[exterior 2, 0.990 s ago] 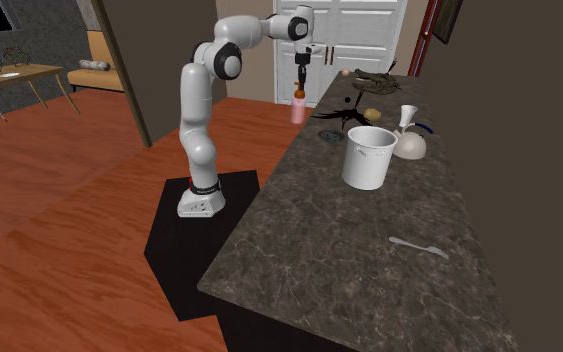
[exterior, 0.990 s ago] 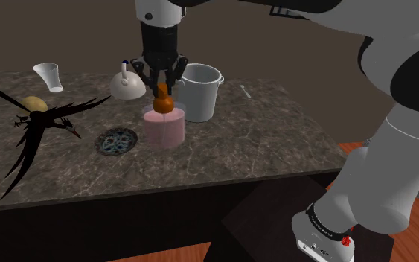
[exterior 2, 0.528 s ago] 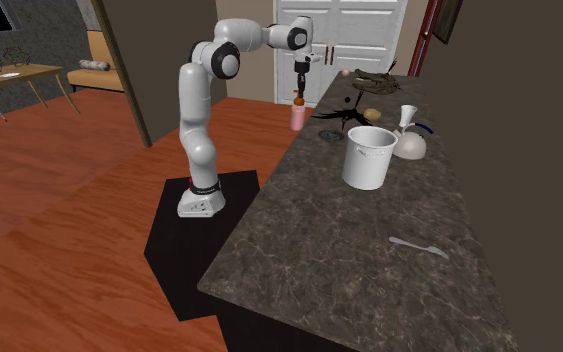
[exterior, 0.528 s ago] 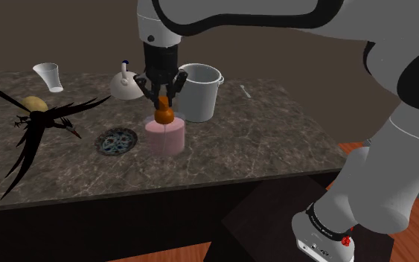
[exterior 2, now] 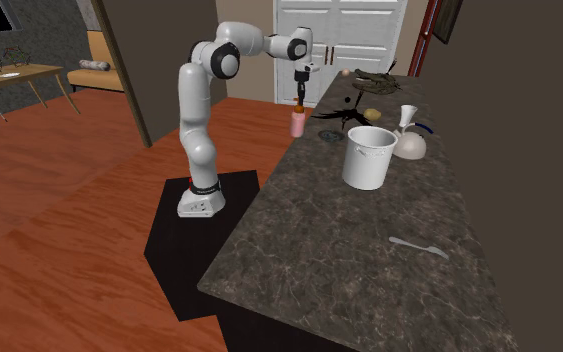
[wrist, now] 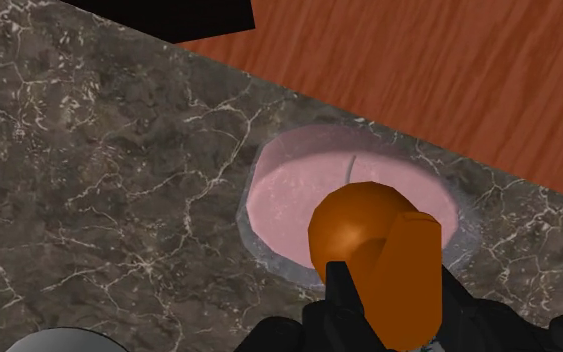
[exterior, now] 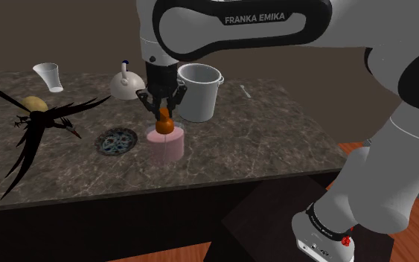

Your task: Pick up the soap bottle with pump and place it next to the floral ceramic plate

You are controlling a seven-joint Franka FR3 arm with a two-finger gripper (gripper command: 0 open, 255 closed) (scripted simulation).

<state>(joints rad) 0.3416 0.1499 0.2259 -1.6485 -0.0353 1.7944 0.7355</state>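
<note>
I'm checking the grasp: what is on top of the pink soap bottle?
An orange pump tops the pink bottle, clasped by the black gripper. The fingers cover the pump's lower sides, and from the wrist view the pump hides part of the bottle's top.

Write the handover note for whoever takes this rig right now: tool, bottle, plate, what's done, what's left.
Tool: shut on the orange pump head of the pink soap bottle, which is upright.
Bottle: on or just above the dark counter, immediately to the shoulder view's right of the floral plate and apart from it. Cannot tell whether its base touches.
Done: pick-up; bottle brought beside the plate.
Left: seat it if needed, open the tool, lift clear.
</note>
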